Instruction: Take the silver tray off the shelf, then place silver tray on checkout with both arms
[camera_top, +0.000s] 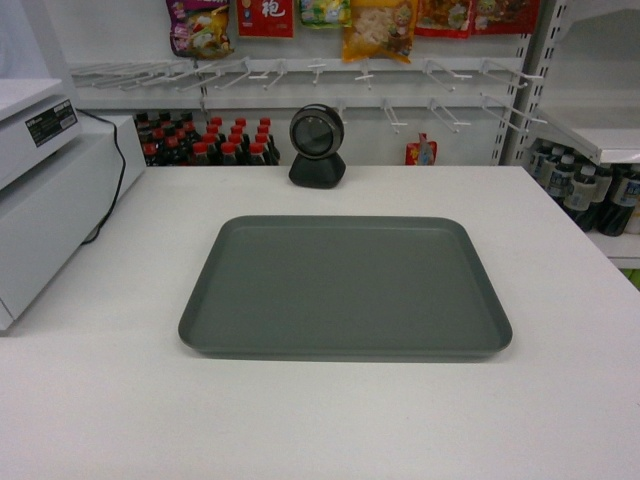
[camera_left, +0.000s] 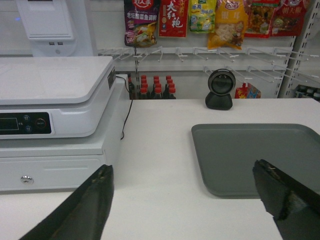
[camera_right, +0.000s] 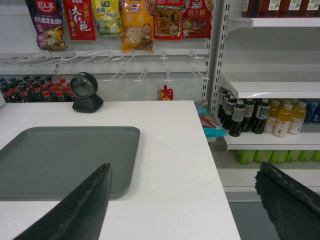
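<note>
Left end effector (camera_left: 182, 200) open and empty; right end effector (camera_right: 182, 200) likewise, fingers spread wide above the desk (camera_top: 100, 400). Silver tray (camera_top: 345, 290) lying flat at desk centre, near the scanner (camera_top: 317, 146). Likely stiff, light, slick; best pinched at the low rim on opposite short sides.

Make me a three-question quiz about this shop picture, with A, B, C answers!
1. Where is the silver tray?
A. on a shelf
B. flat on the checkout
C. held in the air

2. What colour is the scanner behind the tray?
A. black
B. red
C. yellow

3. How is the left tool?
A. shut on the tray
B. open, holding nothing
C. shut on a bottle

Answers:
1 B, the tray lies flat on the white counter.
2 A, its round head and base are black.
3 B, its fingers stand wide apart, touching nothing.
</note>
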